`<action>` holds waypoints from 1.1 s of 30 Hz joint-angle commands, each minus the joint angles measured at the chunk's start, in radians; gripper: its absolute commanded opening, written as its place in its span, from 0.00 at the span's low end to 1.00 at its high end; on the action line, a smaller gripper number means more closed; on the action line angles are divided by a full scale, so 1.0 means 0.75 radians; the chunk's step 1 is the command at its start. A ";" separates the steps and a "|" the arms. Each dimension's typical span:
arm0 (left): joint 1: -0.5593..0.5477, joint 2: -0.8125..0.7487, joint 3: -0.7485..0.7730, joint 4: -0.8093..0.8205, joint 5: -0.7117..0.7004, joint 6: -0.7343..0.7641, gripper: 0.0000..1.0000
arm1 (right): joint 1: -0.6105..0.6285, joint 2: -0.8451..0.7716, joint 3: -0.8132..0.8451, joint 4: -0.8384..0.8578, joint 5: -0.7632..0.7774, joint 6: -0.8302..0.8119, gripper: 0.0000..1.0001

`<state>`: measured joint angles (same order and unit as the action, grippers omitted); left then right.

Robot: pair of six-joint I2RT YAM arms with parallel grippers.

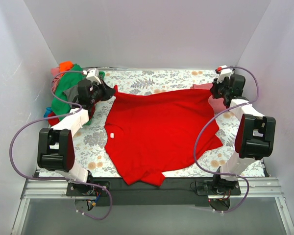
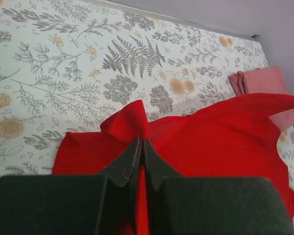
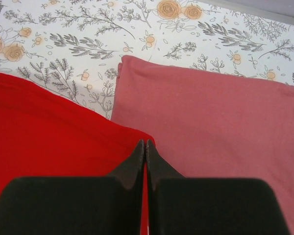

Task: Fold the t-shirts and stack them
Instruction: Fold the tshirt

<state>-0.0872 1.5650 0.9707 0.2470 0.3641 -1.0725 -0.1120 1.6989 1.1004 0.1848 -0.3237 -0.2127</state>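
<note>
Left gripper (image 2: pixel 141 147) and right gripper (image 3: pixel 145 147) clamp bright red t-shirt (image 1: pixel 161 129).
Each pinches a far corner; rose-red t-shirt (image 3: pixel 210 122) lies beside the right one.

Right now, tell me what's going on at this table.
Both arms are handling the bright red t-shirt, which lies spread on the floral table cloth, not yet folded. The left gripper is shut on its far left corner and the right gripper on its far right corner. A folded rose-red t-shirt lies just beyond the right gripper. A heap of green, orange and pink shirts waits at the far left.
</note>
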 commanded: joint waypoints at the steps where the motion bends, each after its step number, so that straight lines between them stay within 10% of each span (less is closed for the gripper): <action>1: 0.006 -0.097 -0.046 0.000 0.022 -0.006 0.00 | -0.018 -0.075 -0.019 0.060 -0.037 0.009 0.01; 33: -0.002 -0.391 -0.331 -0.051 0.063 -0.092 0.00 | -0.137 -0.193 -0.219 0.060 -0.164 -0.031 0.01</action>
<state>-0.0872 1.3125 0.7502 0.2169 0.3950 -1.1328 -0.2043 1.6005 0.9466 0.1890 -0.4179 -0.2161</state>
